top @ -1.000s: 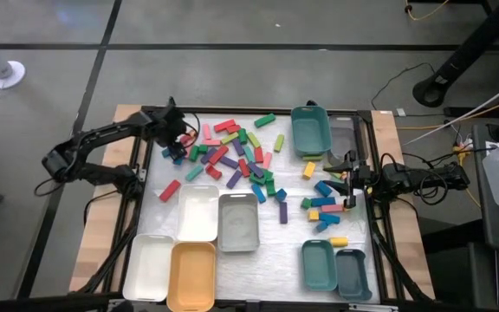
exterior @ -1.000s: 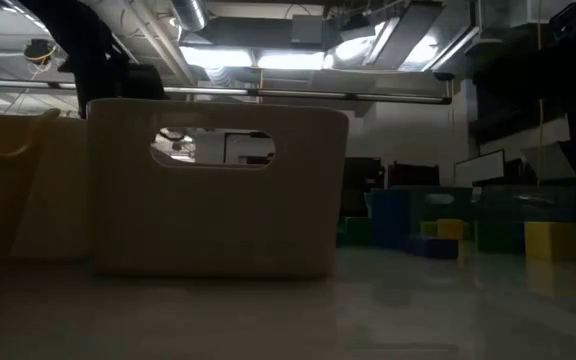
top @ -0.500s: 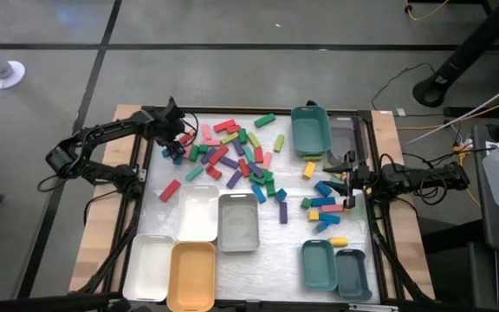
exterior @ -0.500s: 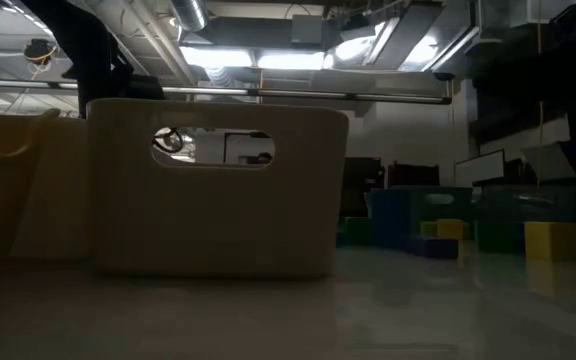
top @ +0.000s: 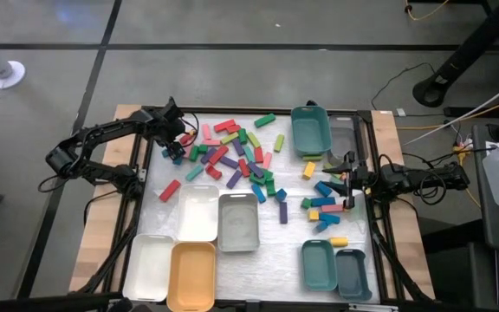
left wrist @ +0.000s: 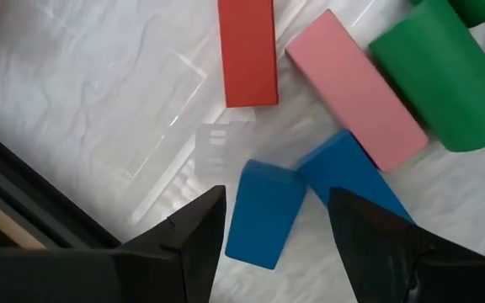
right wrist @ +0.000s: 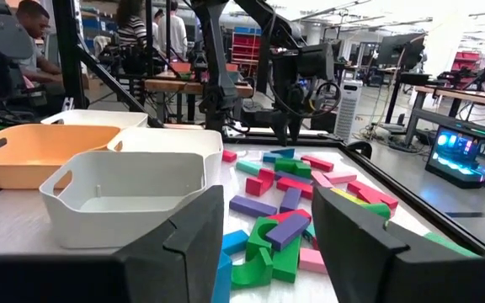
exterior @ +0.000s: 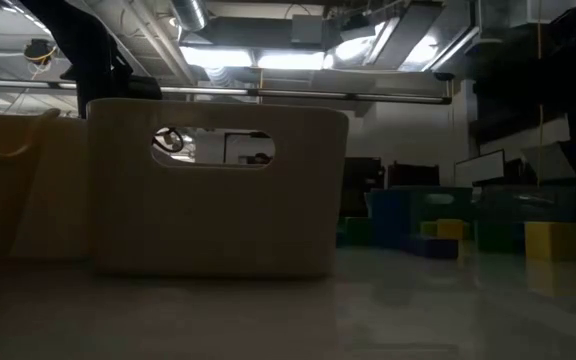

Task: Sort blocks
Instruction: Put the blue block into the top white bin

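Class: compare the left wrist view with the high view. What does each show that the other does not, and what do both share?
Only the left wrist view shows the open left gripper straddling a blue block, with a red block and a pink block beyond. Only the high view shows the trays, such as the orange tray, and the right gripper. Both show blocks on the white table.

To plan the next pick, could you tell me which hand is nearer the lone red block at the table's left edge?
Left. The left hand hovers just behind the red block; the right hand sits across the table.

White table [top: 258, 260] w/ scattered blocks [top: 232, 156] & trays [top: 237, 222].
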Motion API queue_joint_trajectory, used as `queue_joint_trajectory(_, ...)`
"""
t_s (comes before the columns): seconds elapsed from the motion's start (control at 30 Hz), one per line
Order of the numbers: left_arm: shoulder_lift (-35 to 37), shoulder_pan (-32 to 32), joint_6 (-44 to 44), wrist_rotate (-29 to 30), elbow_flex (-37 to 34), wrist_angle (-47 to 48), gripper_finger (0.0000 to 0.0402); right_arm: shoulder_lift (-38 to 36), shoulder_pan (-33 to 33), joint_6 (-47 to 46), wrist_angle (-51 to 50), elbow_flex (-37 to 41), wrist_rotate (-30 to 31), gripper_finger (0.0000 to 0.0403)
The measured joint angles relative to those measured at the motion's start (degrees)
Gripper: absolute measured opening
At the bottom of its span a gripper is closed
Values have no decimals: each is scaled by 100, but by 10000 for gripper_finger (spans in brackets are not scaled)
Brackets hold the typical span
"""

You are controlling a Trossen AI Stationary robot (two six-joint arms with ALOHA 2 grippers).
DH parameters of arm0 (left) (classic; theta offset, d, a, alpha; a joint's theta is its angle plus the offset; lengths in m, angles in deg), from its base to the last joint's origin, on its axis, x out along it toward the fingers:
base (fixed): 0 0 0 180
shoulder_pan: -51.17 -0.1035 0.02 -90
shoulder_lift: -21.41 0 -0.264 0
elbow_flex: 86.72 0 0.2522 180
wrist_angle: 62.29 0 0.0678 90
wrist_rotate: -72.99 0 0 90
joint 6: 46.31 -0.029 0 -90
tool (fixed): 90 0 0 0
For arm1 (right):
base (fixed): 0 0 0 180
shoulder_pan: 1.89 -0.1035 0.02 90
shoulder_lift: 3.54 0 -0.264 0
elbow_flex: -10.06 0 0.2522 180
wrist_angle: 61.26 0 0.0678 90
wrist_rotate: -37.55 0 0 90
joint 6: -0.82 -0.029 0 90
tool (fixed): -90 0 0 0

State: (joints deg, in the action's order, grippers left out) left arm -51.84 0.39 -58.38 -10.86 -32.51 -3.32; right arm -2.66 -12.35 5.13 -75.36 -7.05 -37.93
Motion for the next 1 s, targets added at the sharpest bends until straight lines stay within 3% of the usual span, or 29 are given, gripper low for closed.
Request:
queue_joint_trajectory(0.3,-68,0,2,0,0,4,198,-2,0,0,0,0,0,182)
queue_joint_trajectory(0.77,-857,0,-279,67,26,-63,198,-1,0,0,2,0,0,182)
queue_joint_trajectory(0.87,-846,1,-289,63,22,-62,183,-2,-1,1,2,0,0,182)
queue_joint_trajectory(1.0,-844,2,-291,82,14,-72,131,0,0,2,2,0,0,182)
